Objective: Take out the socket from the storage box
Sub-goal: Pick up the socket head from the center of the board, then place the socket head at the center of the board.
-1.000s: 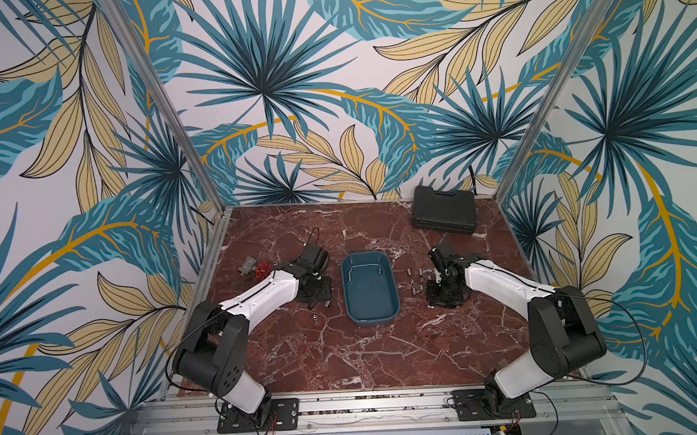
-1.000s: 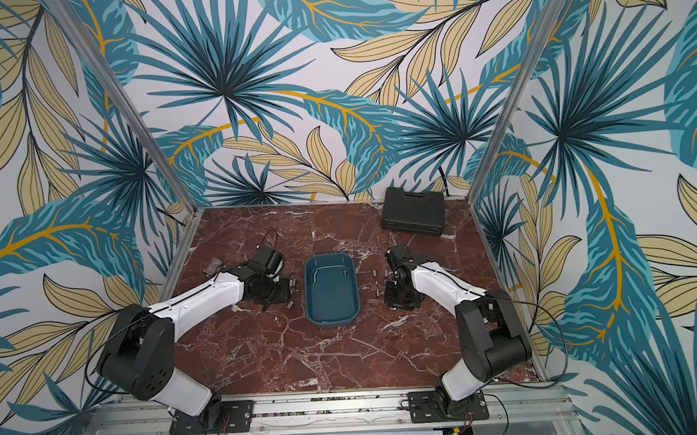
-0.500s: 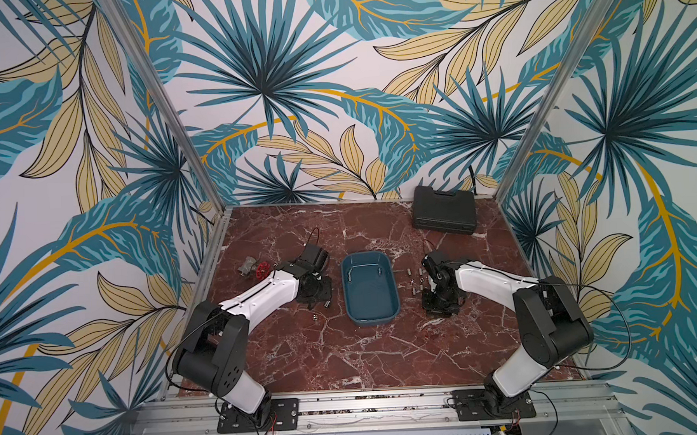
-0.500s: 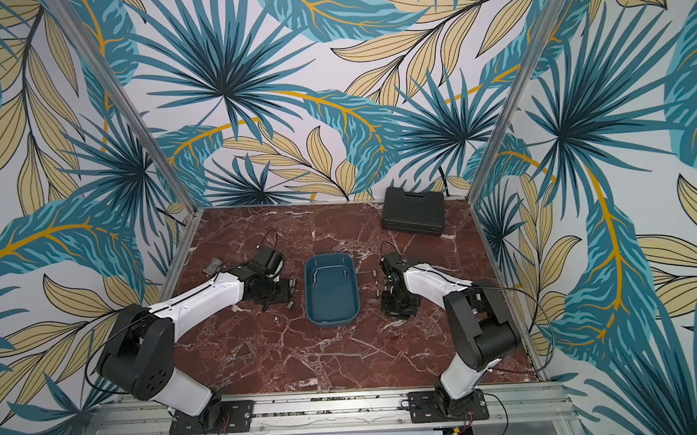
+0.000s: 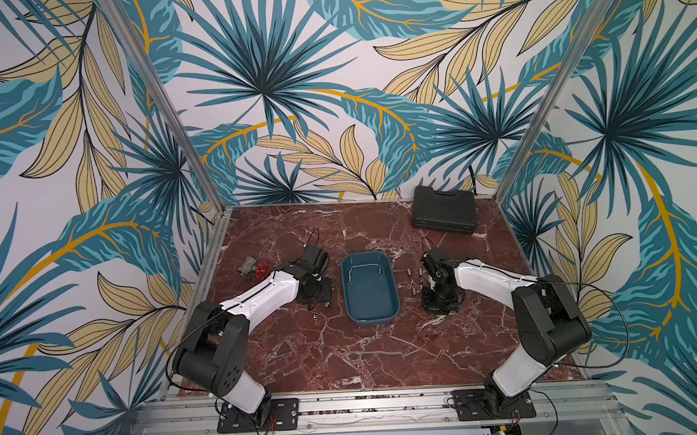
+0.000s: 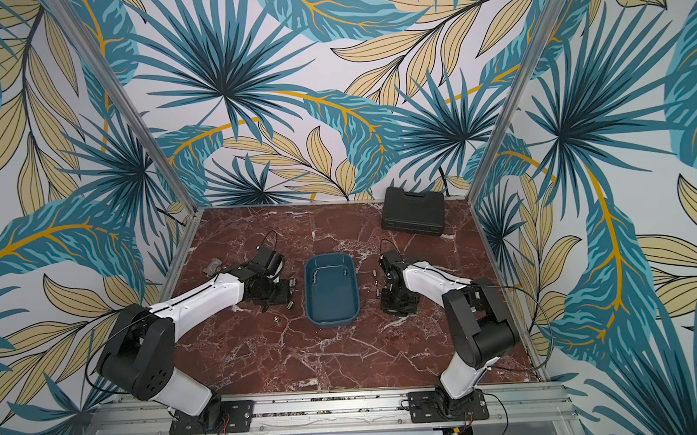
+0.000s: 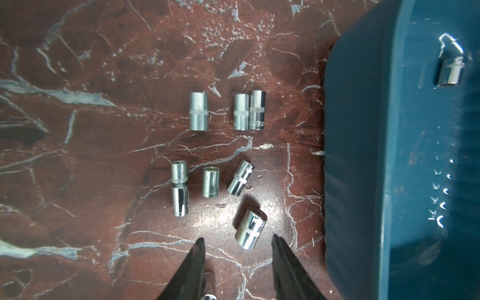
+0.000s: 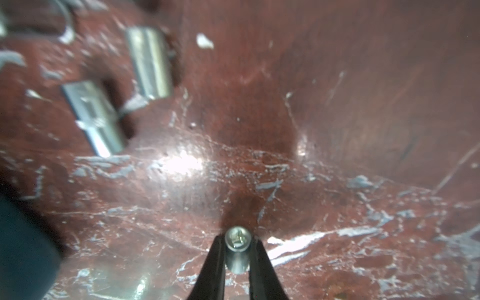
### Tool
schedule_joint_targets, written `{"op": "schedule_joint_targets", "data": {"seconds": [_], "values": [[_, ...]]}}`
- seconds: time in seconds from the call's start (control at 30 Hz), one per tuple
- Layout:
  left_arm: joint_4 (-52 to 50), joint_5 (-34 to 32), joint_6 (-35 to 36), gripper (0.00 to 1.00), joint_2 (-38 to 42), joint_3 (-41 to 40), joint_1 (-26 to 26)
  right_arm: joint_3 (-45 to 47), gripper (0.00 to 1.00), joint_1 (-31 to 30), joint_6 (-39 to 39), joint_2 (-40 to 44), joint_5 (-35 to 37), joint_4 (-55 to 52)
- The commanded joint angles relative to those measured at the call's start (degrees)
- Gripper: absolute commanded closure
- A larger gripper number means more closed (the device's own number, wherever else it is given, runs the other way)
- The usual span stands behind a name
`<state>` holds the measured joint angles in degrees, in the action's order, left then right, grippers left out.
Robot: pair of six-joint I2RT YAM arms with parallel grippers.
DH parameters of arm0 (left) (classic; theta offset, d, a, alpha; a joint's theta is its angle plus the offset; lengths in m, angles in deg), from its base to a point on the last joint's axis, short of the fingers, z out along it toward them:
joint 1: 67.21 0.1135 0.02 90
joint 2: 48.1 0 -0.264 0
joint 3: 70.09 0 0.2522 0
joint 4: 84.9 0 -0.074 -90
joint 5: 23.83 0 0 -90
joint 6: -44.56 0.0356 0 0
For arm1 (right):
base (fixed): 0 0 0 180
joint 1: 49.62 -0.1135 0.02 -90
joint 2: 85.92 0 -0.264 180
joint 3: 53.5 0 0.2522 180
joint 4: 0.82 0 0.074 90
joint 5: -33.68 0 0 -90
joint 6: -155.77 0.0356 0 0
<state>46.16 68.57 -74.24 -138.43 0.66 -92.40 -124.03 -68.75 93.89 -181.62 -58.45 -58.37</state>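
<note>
**A:** Where is the socket?

**B:** The socket point(image 8: 237, 250) is outside the box point(image 5: 370, 302). It is pinched between the fingers of the right gripper point(image 8: 237, 236), with its open end facing the wrist camera. Both fingers press against its sides, so the jaws are nearly closed on it.

**A:** Is it touching the table?

**B:** I can't tell. It sits low over the table point(image 5: 344, 348), just beside the box's right side. Two blurred sockets point(image 8: 150, 63) lie on the marble near it.

**A:** And the left gripper?

**B:** The left gripper point(image 7: 237, 238) has its jaws partly open and holds nothing. It hangs over loose sockets point(image 7: 198, 111) on the marble beside the box's left wall. The nearest socket point(image 7: 250, 227) lies right at the fingertips, closer to one finger. No finger seems to press on it.

**A:** Is anything in the box?

**B:** A second socket point(image 7: 450, 71) lies on its side on the box floor near a corner.

**A:** Where is the box itself?

**B:** It is mid-table between the two arms in both top views. A case point(image 5: 443, 210) lies well behind it at the back right, and a valve point(image 5: 256, 269) stands behind the left arm.
</note>
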Motion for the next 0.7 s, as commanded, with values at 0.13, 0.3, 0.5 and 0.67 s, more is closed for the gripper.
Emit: {"op": "schedule_joint_targets", "data": {"seconds": [0.13,0.3,0.5,0.67], "values": [[-0.04,-0.44,1.0,0.55,1.55,-0.4,-0.14,-9.23,0.85,0.5,-3.1,-5.99,5.18,-2.46],[-0.5,-1.06,1.03,0.55,2.42,-0.61,-0.2,-13.06,0.85,1.55,-3.6,-9.25,5.6,-1.92],[-0.5,-1.25,0.5,0.55,3.13,-1.18,-0.21,-13.21,0.85,2.94,-4.16,-10.99,6.17,-1.26],[-0.68,-1.32,0.66,0.55,3.05,-0.59,-0.21,-13.19,0.84,3.78,-4.55,-11.68,5.77,-0.46]]}}
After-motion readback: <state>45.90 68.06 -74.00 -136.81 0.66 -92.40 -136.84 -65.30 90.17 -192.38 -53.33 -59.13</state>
